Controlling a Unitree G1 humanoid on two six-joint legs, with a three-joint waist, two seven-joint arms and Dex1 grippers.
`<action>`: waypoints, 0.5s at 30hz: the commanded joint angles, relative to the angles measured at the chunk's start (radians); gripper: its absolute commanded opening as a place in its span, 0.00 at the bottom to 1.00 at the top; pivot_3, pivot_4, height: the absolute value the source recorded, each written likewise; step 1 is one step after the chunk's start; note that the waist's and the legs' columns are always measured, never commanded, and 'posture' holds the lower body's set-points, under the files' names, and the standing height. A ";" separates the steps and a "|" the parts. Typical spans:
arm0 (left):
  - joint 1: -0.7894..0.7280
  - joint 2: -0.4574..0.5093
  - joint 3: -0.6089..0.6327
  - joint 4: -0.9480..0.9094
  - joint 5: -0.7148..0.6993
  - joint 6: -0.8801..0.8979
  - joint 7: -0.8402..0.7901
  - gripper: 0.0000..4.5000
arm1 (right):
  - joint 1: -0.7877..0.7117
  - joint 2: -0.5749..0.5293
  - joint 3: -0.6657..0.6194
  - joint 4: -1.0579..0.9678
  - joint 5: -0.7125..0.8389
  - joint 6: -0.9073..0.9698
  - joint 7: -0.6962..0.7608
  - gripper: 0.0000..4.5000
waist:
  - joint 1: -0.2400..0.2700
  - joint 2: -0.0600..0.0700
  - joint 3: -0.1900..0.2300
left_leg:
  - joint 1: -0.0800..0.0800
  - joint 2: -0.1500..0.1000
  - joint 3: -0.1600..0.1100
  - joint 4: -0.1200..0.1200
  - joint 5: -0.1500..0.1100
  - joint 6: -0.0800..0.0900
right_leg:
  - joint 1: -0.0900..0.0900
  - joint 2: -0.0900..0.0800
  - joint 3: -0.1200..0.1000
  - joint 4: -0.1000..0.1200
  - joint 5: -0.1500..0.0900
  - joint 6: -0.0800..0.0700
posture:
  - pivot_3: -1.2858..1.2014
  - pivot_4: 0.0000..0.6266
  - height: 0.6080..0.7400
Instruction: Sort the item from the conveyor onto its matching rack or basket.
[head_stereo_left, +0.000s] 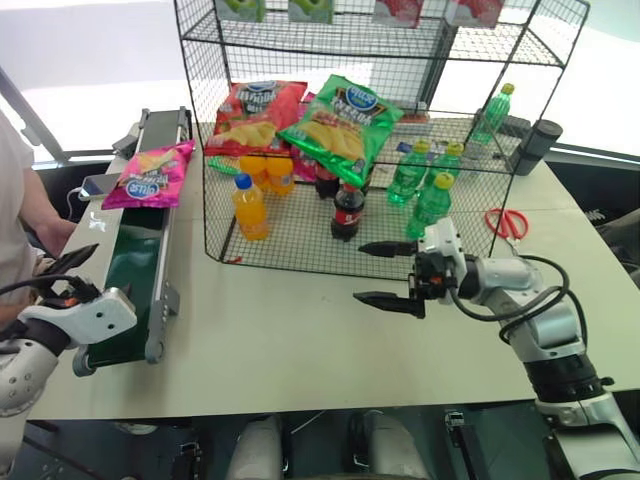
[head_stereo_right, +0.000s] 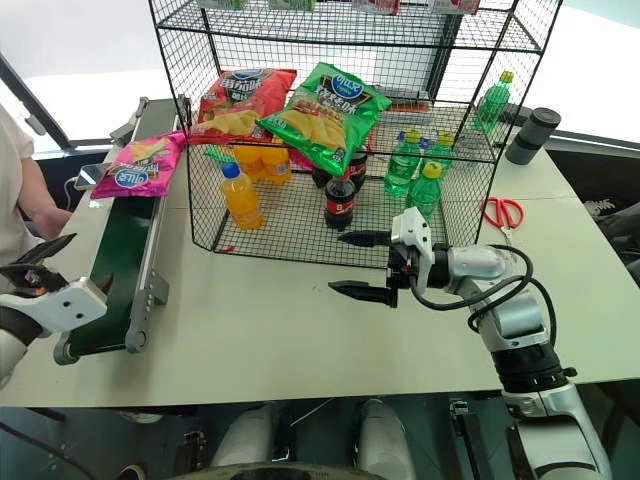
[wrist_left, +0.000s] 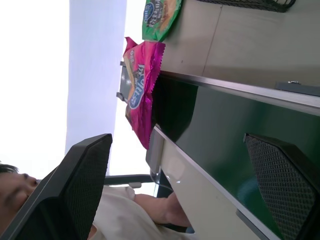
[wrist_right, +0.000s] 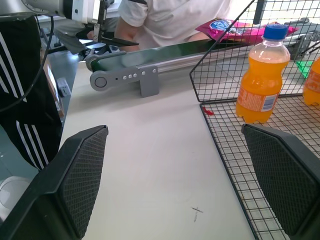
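Note:
The item, a magenta-pink chip bag (head_stereo_left: 150, 175) with a round blue logo, lies on the far part of the conveyor (head_stereo_left: 135, 270), a dark-green belt along the table's left side. The black wire rack (head_stereo_left: 380, 130) stands at the table's back middle. My left gripper (head_stereo_left: 70, 275) hovers open beside the conveyor's near end, well short of the bag. Out in front of the rack's bottom tier, my right gripper (head_stereo_left: 358, 271) points left over bare table, open and empty. In the left wrist view the pink bag (wrist_left: 142, 90) lies far down the belt (wrist_left: 225, 130).
A red chip bag (head_stereo_left: 255, 115) and a green chip bag (head_stereo_left: 340, 120) lean on the rack's middle tier. Orange bottles (head_stereo_left: 248, 208), cola bottles (head_stereo_left: 347, 212) and green bottles (head_stereo_left: 410, 172) stand below. Red scissors (head_stereo_left: 508, 222) lie right of the rack. A person (head_stereo_left: 20, 200) stands left of the conveyor.

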 joint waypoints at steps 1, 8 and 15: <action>-0.003 0.012 0.030 -0.020 0.035 0.036 0.020 1.00 | -0.003 0.016 -0.019 -0.003 0.006 -0.030 -0.003 0.99 | 0.000 0.000 0.000 | 0.000 0.000 0.000 0.000 0.000 0.000 | 0.000 0.000 0.000 0.000 0.000 0.000 | 0.52 0.24 1.00; -0.026 0.011 -0.002 0.013 0.106 0.053 0.072 1.00 | 0.000 0.032 -0.033 -0.014 0.011 -0.032 -0.036 0.99 | 0.000 0.000 0.000 | 0.000 0.000 0.000 0.000 0.000 0.000 | 0.000 0.000 0.000 0.000 0.000 0.000 | 0.52 0.24 1.00; -0.028 0.011 -0.041 0.061 0.154 0.039 0.128 1.00 | 0.009 0.030 -0.029 -0.058 0.014 -0.012 -0.060 0.99 | -0.001 0.000 0.000 | 0.000 0.000 0.000 -0.001 0.000 0.000 | 0.000 -0.002 0.000 0.000 0.000 0.000 | 0.52 0.24 1.00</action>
